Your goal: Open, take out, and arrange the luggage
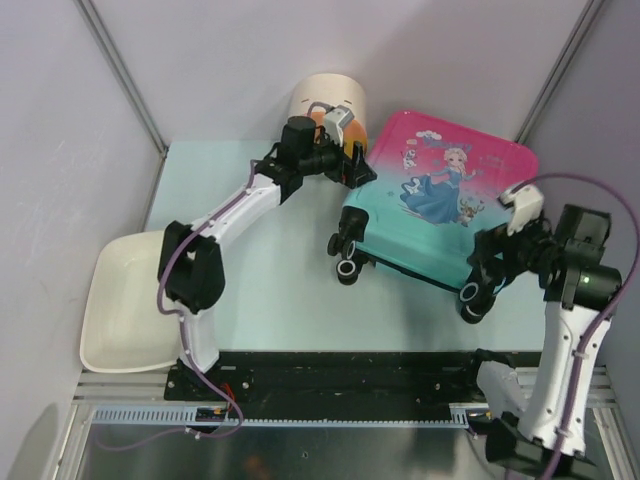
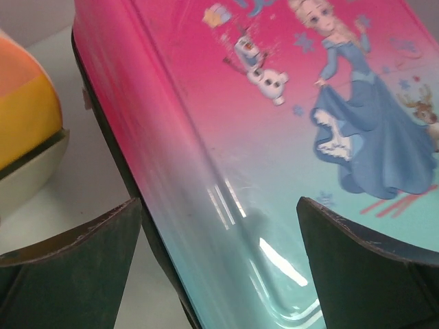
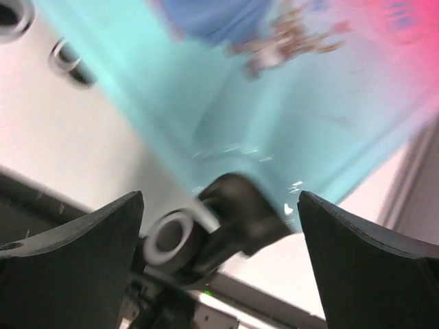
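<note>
Now the luggage (image 1: 440, 210) lies flat and closed on the right half of the table (image 1: 260, 300), printed face up. Its long axis runs near to far and leans a little to the right as it goes back. The teal wheel end points towards the arm bases and the pink end towards the back wall.

The shell is hard and glossy with rounded corners. It fades from pink to teal and carries a cartoon princess in a blue gown and a small snowman. Black trim runs along its side (image 2: 274, 171). Black castor wheels with pale hubs stick out at the near corners, and one of them is the near-right wheel (image 1: 473, 300).

The left gripper (image 1: 352, 165) sits at the middle of the case's left side. In the wrist view its dark fingers (image 2: 82, 247) stand wide apart, one on either side of the shell's left edge, and clamp nothing. The right gripper (image 1: 490, 265) is at the near-right corner. Its fingers (image 3: 75, 240) are also spread wide, with that wheel (image 3: 171, 240) and its black bracket in the gap between them. That view is blurred, so I cannot tell whether a pad touches the wheel.

A cream cylindrical box (image 1: 330, 100) with orange-yellow drawers stands just beyond the left gripper, close to the pink corner. A white, smooth-walled plastic tray (image 1: 120, 310) rests at the table's left edge, well apart from the case.
</note>
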`<state>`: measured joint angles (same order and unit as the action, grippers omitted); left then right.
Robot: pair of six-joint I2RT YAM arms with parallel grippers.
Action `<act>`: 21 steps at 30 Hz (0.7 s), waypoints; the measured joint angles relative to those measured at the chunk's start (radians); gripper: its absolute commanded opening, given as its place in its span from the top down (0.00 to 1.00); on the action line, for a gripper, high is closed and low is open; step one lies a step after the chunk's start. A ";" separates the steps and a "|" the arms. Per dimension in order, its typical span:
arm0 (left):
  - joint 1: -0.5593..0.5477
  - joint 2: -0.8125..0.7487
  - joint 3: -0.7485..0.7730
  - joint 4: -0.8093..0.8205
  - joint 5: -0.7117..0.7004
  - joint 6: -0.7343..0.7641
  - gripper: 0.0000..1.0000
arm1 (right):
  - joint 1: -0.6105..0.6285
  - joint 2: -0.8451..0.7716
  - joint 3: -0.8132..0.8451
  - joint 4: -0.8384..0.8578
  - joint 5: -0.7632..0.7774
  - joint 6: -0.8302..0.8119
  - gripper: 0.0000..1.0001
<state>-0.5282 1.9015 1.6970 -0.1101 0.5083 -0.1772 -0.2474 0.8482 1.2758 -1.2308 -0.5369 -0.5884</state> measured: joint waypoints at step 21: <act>-0.043 0.269 0.249 0.038 0.121 -0.073 0.24 | -0.597 0.506 -0.017 0.268 -0.042 -0.152 0.68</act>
<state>-0.5709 2.1704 1.9461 -0.0723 0.6292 -0.2501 -0.8448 1.3540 1.2587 -0.9630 -0.5793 -0.7403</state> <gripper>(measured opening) 0.795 0.384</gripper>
